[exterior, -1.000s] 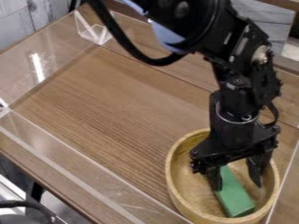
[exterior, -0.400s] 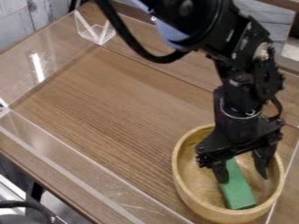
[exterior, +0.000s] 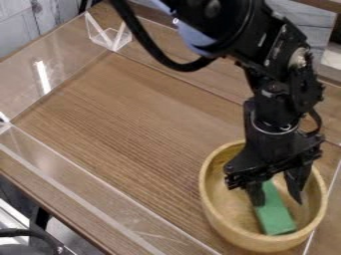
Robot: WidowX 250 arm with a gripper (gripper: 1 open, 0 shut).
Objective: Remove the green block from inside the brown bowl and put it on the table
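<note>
The brown bowl (exterior: 214,204) stands on the table (exterior: 134,120) at the near right. The green block (exterior: 277,217) lies inside it, slanting toward the near rim. My gripper (exterior: 277,192) points almost straight down into the bowl. Its two dark fingers (exterior: 253,189) stand apart, one on each side of the block's far end. I cannot tell whether they touch the block. The far end of the block is partly hidden behind the fingers.
Low clear acrylic walls (exterior: 54,70) border the tabletop on the left, front and back. The black arm (exterior: 266,60) reaches in from the top and rises over the bowl. The wood surface stretches left of the bowl.
</note>
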